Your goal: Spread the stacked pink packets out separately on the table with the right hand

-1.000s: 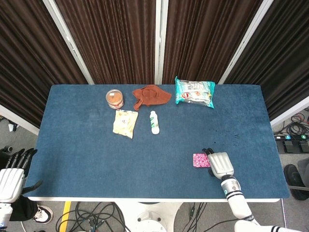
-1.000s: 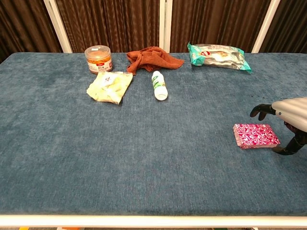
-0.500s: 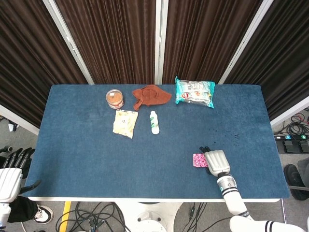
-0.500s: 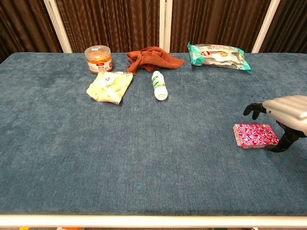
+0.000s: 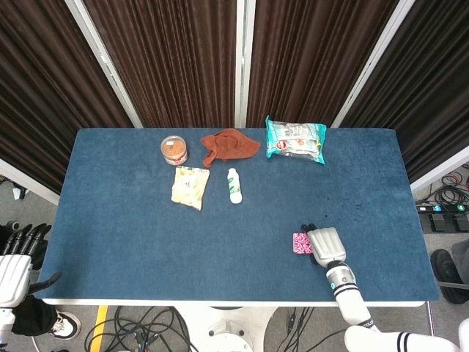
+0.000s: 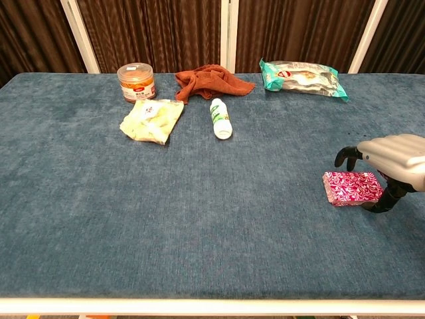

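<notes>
The stack of pink packets [image 6: 352, 187] lies flat on the blue table [image 6: 199, 219] at the near right, also seen as the pink stack [image 5: 300, 243] in the head view. My right hand [image 6: 388, 159] hovers over the stack's right half. Its fingers [image 6: 346, 155] arch above the far edge and its thumb reaches down by the near right corner, apart from the packets. In the head view the right hand [image 5: 325, 244] covers only the right part of the stack. My left hand [image 5: 15, 260] hangs off the table's near left corner, its fingers straight and holding nothing.
At the back of the table stand an orange-lidded tub [image 6: 136, 82], a rust cloth [image 6: 211, 80] and a teal snack bag [image 6: 302, 78]. A yellow packet [image 6: 151, 120] and a small white bottle [image 6: 220, 118] lie further forward. The table's front edge runs some way in front of the stack.
My right hand has slid left, further over the pink stack, and its thumb has come nearer the stack's corner. The stack and the left hand stay put.
</notes>
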Robot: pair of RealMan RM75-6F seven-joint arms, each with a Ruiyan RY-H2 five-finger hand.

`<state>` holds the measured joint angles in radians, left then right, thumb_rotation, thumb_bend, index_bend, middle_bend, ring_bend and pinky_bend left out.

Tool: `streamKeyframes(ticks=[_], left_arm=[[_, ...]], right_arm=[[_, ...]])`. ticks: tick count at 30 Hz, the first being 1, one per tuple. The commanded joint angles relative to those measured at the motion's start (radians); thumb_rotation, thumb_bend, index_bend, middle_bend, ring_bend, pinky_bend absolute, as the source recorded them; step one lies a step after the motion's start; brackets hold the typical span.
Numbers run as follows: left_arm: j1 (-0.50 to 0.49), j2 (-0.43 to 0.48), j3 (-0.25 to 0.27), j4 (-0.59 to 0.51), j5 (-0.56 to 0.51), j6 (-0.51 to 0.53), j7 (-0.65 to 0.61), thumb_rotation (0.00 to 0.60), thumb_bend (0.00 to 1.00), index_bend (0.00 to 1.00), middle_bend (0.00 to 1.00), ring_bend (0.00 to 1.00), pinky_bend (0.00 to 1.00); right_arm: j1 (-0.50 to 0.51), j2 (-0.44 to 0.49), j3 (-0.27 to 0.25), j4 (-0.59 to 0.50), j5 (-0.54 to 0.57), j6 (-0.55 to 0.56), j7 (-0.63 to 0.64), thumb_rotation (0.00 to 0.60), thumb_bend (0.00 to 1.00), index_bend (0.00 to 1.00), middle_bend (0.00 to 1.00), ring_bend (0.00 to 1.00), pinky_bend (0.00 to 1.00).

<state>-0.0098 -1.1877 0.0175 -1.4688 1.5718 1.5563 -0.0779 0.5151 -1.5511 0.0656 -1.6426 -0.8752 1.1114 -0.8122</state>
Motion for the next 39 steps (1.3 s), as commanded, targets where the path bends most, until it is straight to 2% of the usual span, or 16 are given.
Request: streamKeyframes(ticks=[1, 39], left_arm=[[0.001, 0.001, 0.0, 0.001, -0.001, 0.001, -0.002, 0.6, 0.13, 0.09, 0.08, 0.0, 0.11], [0.006, 0.002, 0.002, 0.008, 0.002, 0.003, -0.021, 0.6, 0.13, 0.09, 0.08, 0.0, 0.11]], right_arm=[[0.005, -0.005, -0.003, 0.003, 0.006, 0.001, -0.001, 0.6, 0.16, 0.24, 0.26, 0.84, 0.92], [0.035, -0.025, -0.025, 0.021, 0.02, 0.043, -0.005, 0.6, 0.2, 0.33, 0.31, 0.84, 0.92]])
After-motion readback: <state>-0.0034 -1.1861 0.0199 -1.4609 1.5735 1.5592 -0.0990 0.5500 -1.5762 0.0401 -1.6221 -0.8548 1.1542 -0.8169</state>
